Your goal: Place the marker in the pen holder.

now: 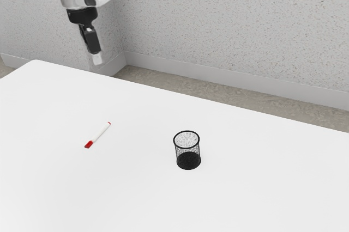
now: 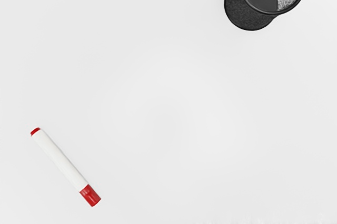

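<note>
High above the table, at the exterior view's upper left, hangs the black gripper [image 1: 97, 58], well apart from both objects. Lying on the white surface is a marker [image 1: 99, 134] with a white barrel and red ends; its red cap points toward the exterior view's lower left. The marker [image 2: 60, 161] appears whole in the wrist view too. A black mesh pen holder [image 1: 188, 152] stands upright with its mouth up, to the marker's right in the exterior view. In the wrist view the pen holder [image 2: 250, 11] is cut by the picture's edge, and its visible inside holds no marker.
The white table [image 1: 136, 199] has its far edge running below a speckled grey wall [image 1: 229, 25]. A strip of brownish floor [image 1: 245, 98] lies between the table and the wall.
</note>
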